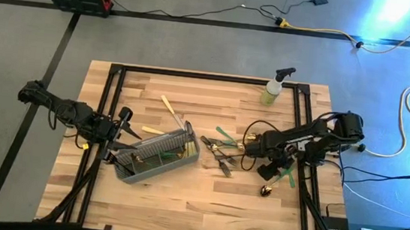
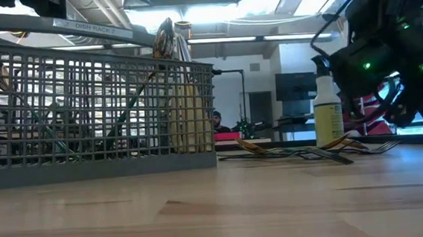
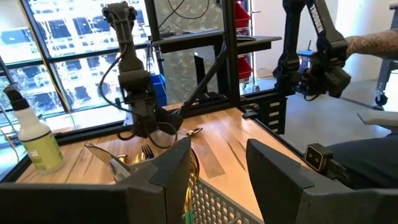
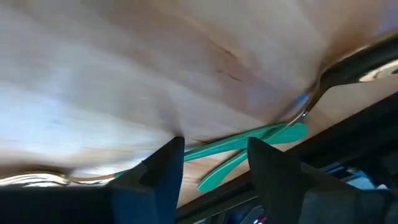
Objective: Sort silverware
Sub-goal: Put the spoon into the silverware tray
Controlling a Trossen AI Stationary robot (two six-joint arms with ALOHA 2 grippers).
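Observation:
The grey mesh caddy (image 1: 157, 158) stands left of centre with several pieces standing in it; one gold spoon head (image 2: 165, 36) sticks up above its rim. A loose pile of silverware (image 1: 220, 153) lies in the table's middle. Two green-handled pieces (image 1: 287, 176) lie by the right frame rail, and a gold spoon head (image 1: 266, 189) lies nearer the front. My right gripper (image 4: 211, 146) is open and slants down low over the green handles (image 4: 273, 134). My left gripper (image 3: 217, 165) is open and level above the caddy's left end, holding nothing. My right gripper's fingers (image 4: 165, 165) straddle the green handles' ends (image 4: 205, 151), slanting down from above and lying across them. The handles lie flat on the table. Whether a finger touches them I cannot tell.
A yellow-green spray bottle (image 1: 274, 90) stands at the far right. Two cream-handled pieces (image 1: 171, 109) lie on the table beyond the caddy. Black frame rails (image 1: 301, 177) run along the table's sides. Beyond the table, a person's arm (image 3: 373, 43) shows by another arm rig.

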